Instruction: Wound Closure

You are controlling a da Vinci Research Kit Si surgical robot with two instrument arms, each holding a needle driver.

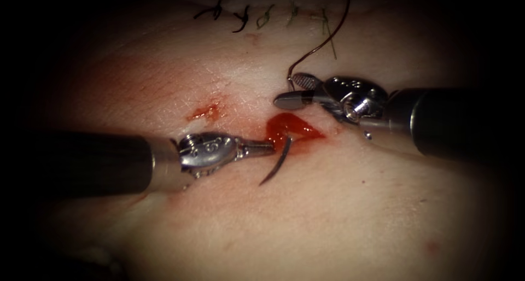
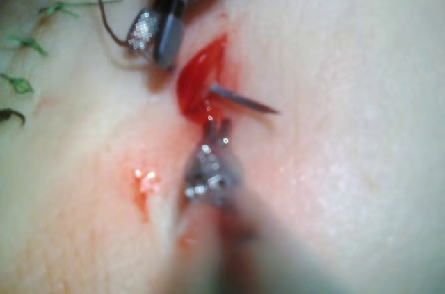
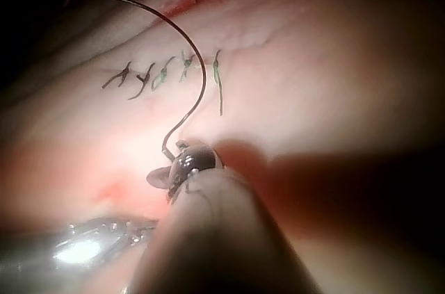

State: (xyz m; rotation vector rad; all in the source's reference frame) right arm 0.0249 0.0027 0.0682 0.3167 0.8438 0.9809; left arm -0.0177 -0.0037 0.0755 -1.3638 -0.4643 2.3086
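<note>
The needle (image 1: pixel 278 162) is beside the jaws of the left tool (image 1: pixel 269 147) at the left end of the cut (image 1: pixel 292 127), its point lying free over the tissue (image 1: pixel 328 215), while the right tool (image 1: pixel 292 91), with jaws parted, is seen beside the thread (image 1: pixel 328 35) on the far side of the cut.

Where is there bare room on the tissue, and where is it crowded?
Bare tissue lies below the needle and both tools. It's crowded around the cut: left tool is beside the needle there, right tool, open, sits above beside the thread.
</note>
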